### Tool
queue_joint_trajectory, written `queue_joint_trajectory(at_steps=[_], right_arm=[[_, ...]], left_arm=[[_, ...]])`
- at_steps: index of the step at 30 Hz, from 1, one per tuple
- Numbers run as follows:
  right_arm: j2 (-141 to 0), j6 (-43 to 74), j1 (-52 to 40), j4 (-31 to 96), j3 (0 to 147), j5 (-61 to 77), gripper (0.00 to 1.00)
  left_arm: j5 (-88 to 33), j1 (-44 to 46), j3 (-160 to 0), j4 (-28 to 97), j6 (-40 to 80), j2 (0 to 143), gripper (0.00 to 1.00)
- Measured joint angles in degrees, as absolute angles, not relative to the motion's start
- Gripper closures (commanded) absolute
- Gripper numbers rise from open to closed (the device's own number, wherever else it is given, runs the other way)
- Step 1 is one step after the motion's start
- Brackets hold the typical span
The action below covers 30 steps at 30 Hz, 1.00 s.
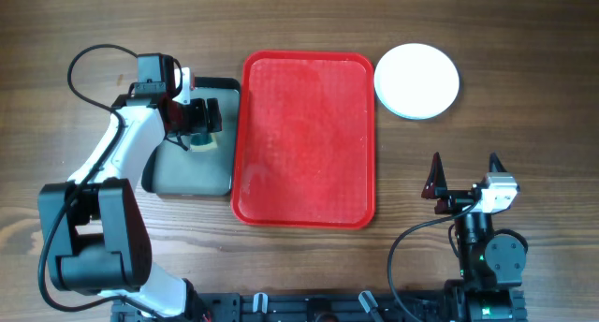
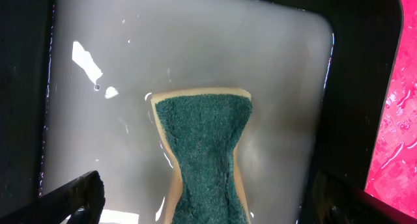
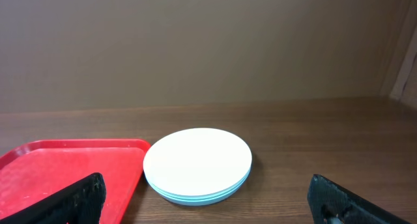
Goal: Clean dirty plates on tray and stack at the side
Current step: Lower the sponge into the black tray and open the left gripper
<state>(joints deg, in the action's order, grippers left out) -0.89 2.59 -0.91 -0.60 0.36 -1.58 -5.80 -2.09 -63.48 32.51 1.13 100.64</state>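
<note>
The red tray (image 1: 304, 139) lies bare in the middle of the table, its surface wet. The plates (image 1: 416, 80) sit stacked on the wood right of the tray's far corner, the white one on top and aqua rims below (image 3: 197, 162). My left gripper (image 2: 208, 204) hangs open over a green-topped sponge (image 2: 205, 152), one finger (image 2: 81, 195) on either side and clear of it. Near the front edge, my right gripper (image 1: 465, 172) stands open and empty, facing the plates from a distance, with the tray's corner (image 3: 65, 172) at its left.
The sponge lies in shallow water in a dark grey tray (image 1: 187, 172) directly left of the red tray; its black rim (image 2: 355, 87) separates the two. The left arm's cable loops over the table's far left.
</note>
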Motion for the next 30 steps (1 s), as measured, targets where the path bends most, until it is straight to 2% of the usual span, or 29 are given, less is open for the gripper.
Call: queue_joint_trajectory(at_steps=[23, 30], right_arm=[[-0.89, 2.59, -0.91, -0.60, 0.36, -1.58, 0.00], [-0.89, 2.59, -0.91, -0.62, 0.36, -1.58, 0.00]], left_arm=[[-5.80, -2.09, -63.48, 32.56, 1.15, 100.05, 0.00], [-5.80, -2.09, -63.48, 32.53, 1.13, 87.90, 0.00]])
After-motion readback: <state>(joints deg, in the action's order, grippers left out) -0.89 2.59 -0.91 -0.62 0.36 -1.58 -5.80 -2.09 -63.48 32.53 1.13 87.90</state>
